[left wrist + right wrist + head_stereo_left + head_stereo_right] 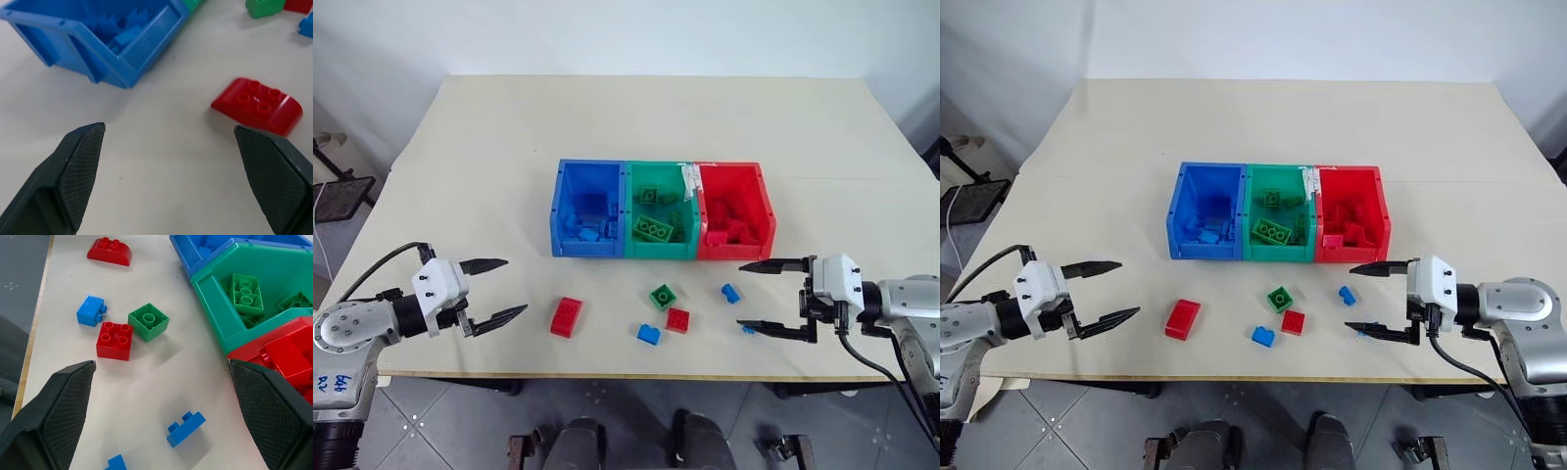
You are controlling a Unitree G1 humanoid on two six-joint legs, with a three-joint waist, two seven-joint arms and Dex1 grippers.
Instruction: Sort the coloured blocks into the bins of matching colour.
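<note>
Both grippers, left and right, gape wide, empty, before bins. Risk: clipping neighbouring red block while grabbing green block, scattering cluster.

Six loose blocks before bins; both jaws spread.

Cream table centre, white wall at 12 o'clock, grey tiled floor at 6, black stand at 9
</note>
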